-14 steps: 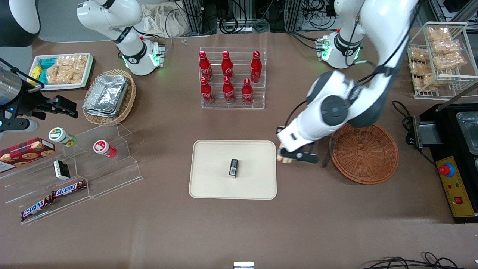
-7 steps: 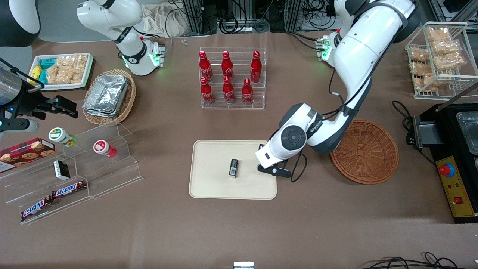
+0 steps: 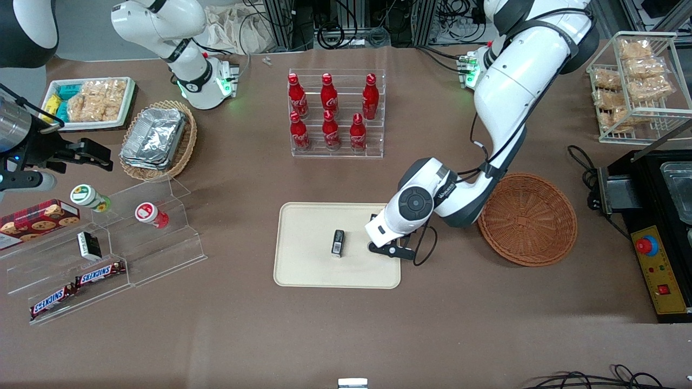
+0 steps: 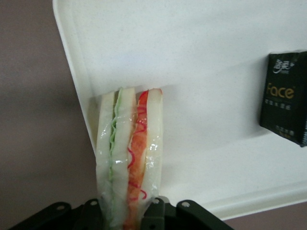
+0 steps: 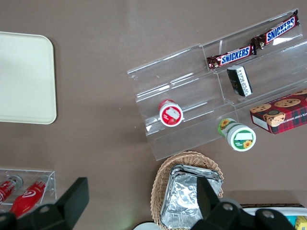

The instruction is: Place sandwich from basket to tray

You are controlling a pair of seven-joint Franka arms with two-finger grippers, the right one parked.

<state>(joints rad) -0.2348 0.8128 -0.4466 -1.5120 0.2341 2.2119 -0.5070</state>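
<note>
sandwich [image 4: 128,158] pinched upright in the tool [image 4: 125,213], low over the tray [image 3: 308,270] edge, near a small black packet [image 3: 338,242]

In the front view the gripper [image 3: 385,247], over the tray [image 3: 308,270] edge nearest the basket [image 3: 527,221], hides the sandwich [image 4: 129,158] completely. In the wrist view the sandwich's gripped end runs past the picture's edge, as does the black packet [image 4: 284,96] lying on the tray.
</note>
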